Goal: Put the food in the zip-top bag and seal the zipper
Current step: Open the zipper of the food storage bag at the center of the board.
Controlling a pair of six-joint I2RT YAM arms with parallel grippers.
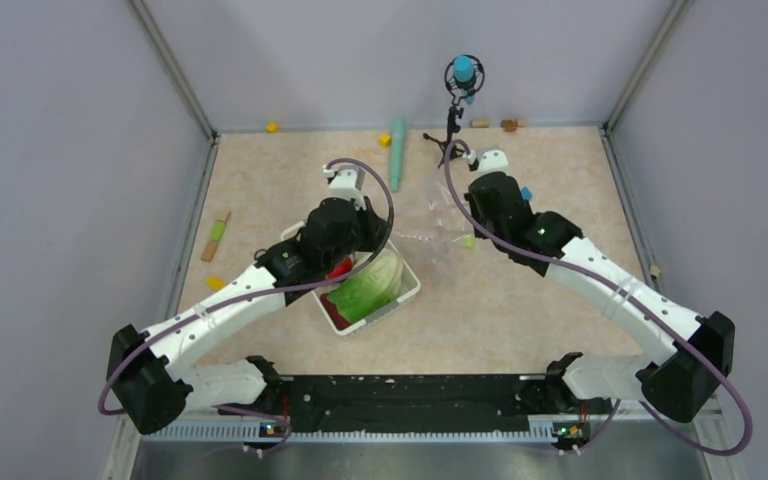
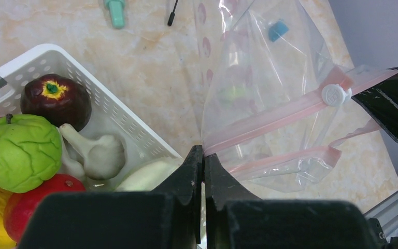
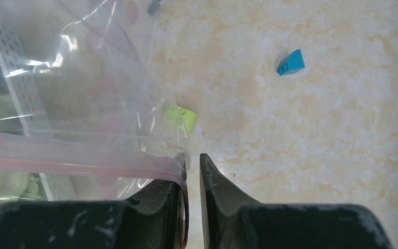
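Zip-top bag [image 2: 269,67]: clear, stretched between both arms above the worktop [image 3: 316,155].

Left gripper [image 2: 203,155]: clamped tight on one end of the zipper [image 2: 280,116].

Right gripper [image 3: 193,166]: jaws a slit apart, with the strip's other end lying against one finger.

White slider [image 2: 335,95]: on the strip.

Food: cabbage [image 2: 18,150], maroon piece [image 2: 56,101] and whitish piece [image 2: 101,153] lie in the white basket [image 2: 129,124] beside the bag. The red and yellow pieces are cut off at the frame edge.

Green block [image 3: 184,116]: blurred behind the film.
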